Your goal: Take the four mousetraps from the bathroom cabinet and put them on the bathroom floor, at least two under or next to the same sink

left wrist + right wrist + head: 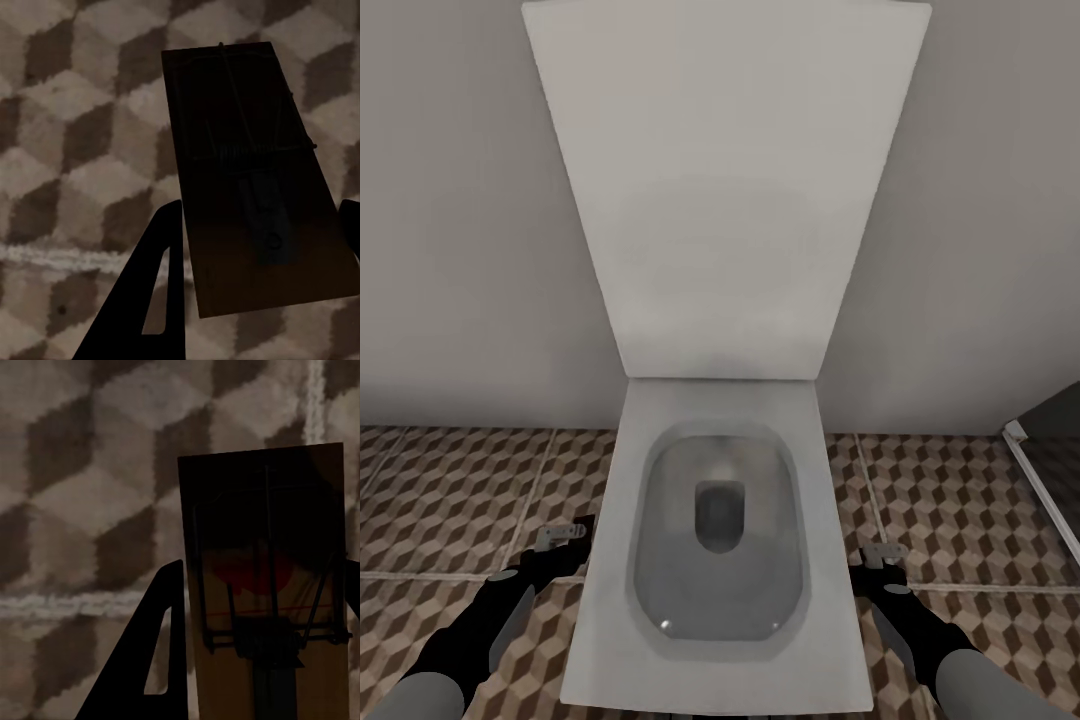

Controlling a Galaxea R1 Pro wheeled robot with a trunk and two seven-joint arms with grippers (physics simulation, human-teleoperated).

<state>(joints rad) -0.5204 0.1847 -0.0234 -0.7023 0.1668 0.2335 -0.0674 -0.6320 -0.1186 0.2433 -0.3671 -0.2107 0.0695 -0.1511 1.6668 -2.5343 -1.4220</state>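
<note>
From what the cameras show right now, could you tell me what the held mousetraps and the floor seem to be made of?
Each mousetrap looks like a flat wooden board, matte brown and mostly in shadow, carrying thin dark wire that reads as metal. The one in the right gripper also has a red patch, material unclear. The bathroom floor looks like matte tile printed with brown and cream cubes, with pale grout lines.

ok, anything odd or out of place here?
Nothing damaged or spilled. One mismatch: each tool, left and right, holds a mousetrap, yet the robot faces the toilet, lid up, not a sink. Both traps hang above the tiled floor, not set down.
</note>
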